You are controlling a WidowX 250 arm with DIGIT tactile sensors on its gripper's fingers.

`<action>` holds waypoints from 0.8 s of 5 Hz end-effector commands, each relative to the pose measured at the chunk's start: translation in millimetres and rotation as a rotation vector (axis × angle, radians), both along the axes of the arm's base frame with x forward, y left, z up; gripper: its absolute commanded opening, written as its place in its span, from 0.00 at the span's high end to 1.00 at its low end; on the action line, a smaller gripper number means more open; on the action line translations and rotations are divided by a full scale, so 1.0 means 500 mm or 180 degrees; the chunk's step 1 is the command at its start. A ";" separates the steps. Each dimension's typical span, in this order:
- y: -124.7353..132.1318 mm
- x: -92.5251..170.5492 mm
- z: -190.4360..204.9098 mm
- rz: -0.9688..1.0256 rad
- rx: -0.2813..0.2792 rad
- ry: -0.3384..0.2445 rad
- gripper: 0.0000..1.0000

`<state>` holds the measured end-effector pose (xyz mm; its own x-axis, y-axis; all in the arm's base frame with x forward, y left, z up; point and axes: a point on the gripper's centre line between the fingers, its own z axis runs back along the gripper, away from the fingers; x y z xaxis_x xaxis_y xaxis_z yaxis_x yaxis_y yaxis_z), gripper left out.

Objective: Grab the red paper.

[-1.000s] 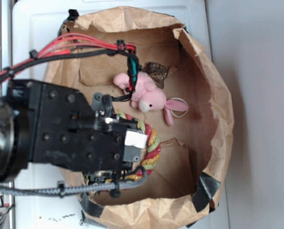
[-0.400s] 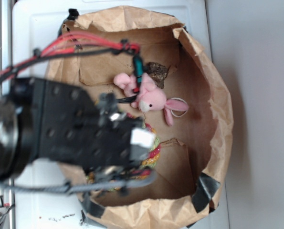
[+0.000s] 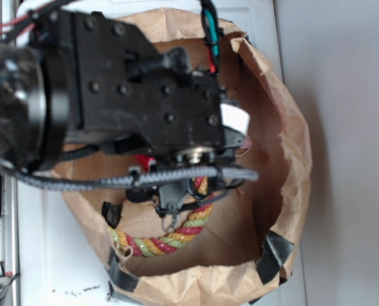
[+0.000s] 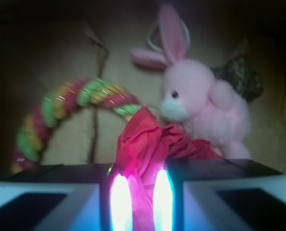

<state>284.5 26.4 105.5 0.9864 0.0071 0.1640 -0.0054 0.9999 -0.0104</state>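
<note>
Brown paper bag (image 3: 291, 159) walls ring the whole scene, sitting on a white surface (image 3: 36, 255). Inside, the red paper (image 4: 150, 144) is pinched between the fingers of the gripper (image 4: 138, 199), right beside the pink bunny (image 4: 205, 103) and touching the twisted rope (image 4: 61, 108). From above, the arm hides it. To finish well, I'd say keep the squeeze firm and lift straight up, so the paper pulls free without snagging the rope or dragging the bunny.
</note>
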 end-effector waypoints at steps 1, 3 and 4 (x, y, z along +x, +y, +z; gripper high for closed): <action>0.015 0.008 0.104 0.0048 -0.0027 -0.0415 1.00; -0.002 -0.004 0.154 0.0092 -0.0091 -0.0509 1.00; -0.011 -0.010 0.179 0.0182 -0.0030 -0.0494 1.00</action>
<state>277.7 17.4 173.0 0.9690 0.0614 0.2394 -0.0559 0.9980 -0.0298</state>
